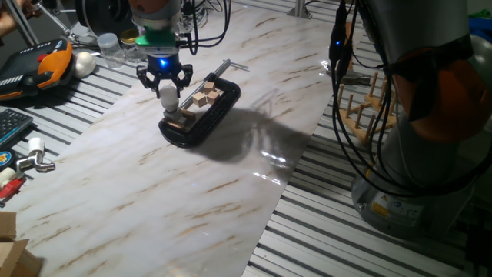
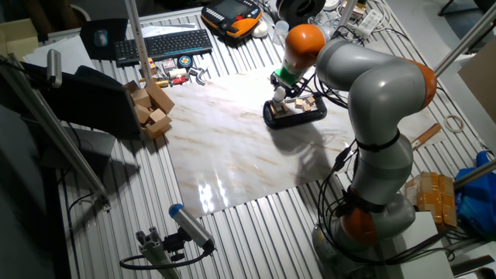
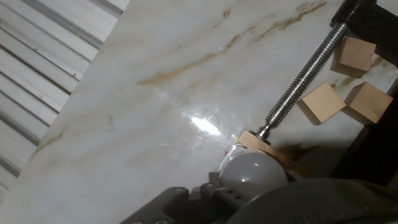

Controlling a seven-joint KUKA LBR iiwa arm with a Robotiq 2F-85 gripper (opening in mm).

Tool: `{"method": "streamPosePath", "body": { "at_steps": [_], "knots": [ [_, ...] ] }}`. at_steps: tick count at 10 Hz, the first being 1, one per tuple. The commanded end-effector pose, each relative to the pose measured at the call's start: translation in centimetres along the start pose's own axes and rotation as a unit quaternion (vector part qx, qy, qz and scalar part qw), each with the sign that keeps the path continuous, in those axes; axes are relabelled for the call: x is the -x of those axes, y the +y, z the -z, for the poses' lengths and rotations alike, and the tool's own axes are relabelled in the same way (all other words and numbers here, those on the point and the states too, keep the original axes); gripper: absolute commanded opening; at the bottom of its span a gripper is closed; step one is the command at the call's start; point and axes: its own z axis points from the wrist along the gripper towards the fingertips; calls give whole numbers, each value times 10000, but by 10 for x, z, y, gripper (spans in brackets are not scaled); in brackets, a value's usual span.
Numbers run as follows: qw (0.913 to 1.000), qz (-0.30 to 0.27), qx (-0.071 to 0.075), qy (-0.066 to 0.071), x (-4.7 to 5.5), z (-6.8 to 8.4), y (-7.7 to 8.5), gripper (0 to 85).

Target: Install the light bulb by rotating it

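Now the gripper [image 1: 167, 83] pinches the light bulb [image 1: 167, 96] and holds it upright at the near left end of the black clamp [image 1: 201, 114], on the marble table [image 1: 154, 185].

White light bulb [image 1: 167, 95]; black clamp [image 1: 201, 117]; tan-veined white marble slab [image 1: 154, 192].

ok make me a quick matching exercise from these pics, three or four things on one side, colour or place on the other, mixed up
Things:
1. light bulb
2. clamp
3. wooden cubes
4. marble board

Descriptions:
A. black, lying on the board
B. white with brown veins
C. frosted white, between the pincer fingers
D. pale tan, within the clamp

Pairs: 1-C, 2-A, 3-D, 4-B
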Motion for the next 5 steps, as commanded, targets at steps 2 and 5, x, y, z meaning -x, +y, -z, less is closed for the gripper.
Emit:
{"method": "streamPosePath", "body": {
  "at_steps": [2, 5],
  "knots": [
    [10000, -21, -10, 1, 0, 0, 0, 170],
    [10000, -60, -10, 1, 0, -1, 0, 340]
  ]
}}
